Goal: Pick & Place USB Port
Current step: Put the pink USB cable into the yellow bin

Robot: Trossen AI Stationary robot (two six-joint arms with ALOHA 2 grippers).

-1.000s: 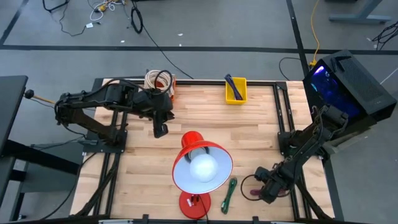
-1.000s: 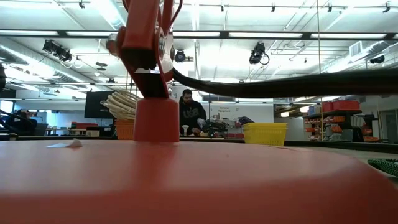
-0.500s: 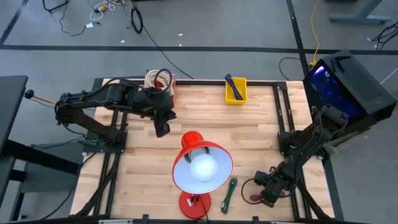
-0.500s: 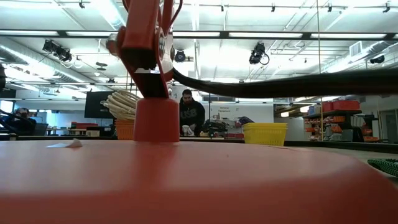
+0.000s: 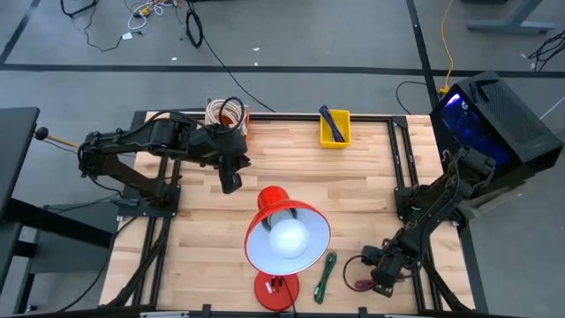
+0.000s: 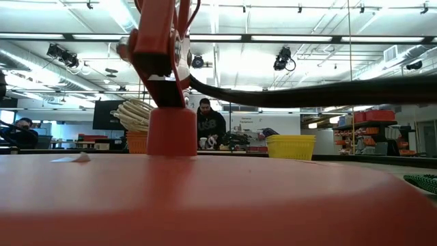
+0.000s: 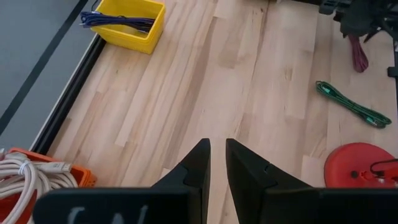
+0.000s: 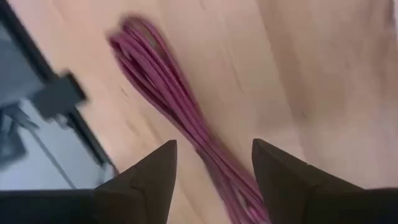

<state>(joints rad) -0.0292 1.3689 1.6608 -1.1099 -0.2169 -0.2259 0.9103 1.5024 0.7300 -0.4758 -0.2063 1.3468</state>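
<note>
Overhead, the right tool [image 5: 371, 281] sits low at the near right corner of the wooden counter [image 5: 371, 168], directly over a maroon cable bundle [image 5: 360, 283]. In the right wrist view its two fingers [image 8: 152, 171] stand apart, one on each side of the maroon cable bundle [image 8: 168, 102], which lies on the wood and runs between them; contact cannot be judged.

The left tool [image 5: 229, 181] hangs over the far left part of the counter, near an orange bin [image 5: 237, 117] of coiled white cable [image 5: 217, 112]. In the left wrist view its fingers [image 7: 198, 163] are nearly together with a narrow gap, holding nothing.

A red desk lamp [image 5: 284, 235] stands at centre near, its base [image 5: 274, 290] at the near edge. A green cable bundle [image 5: 325, 275] lies between the lamp base and the maroon bundle. A yellow bin [image 5: 335, 128] holding dark blue cables [image 5: 331, 121] sits at the far edge, right of centre.

In the low view the lamp base [image 6: 205, 198] fills the foreground, and a person [image 6: 210, 126] stands in the room beyond.
</note>
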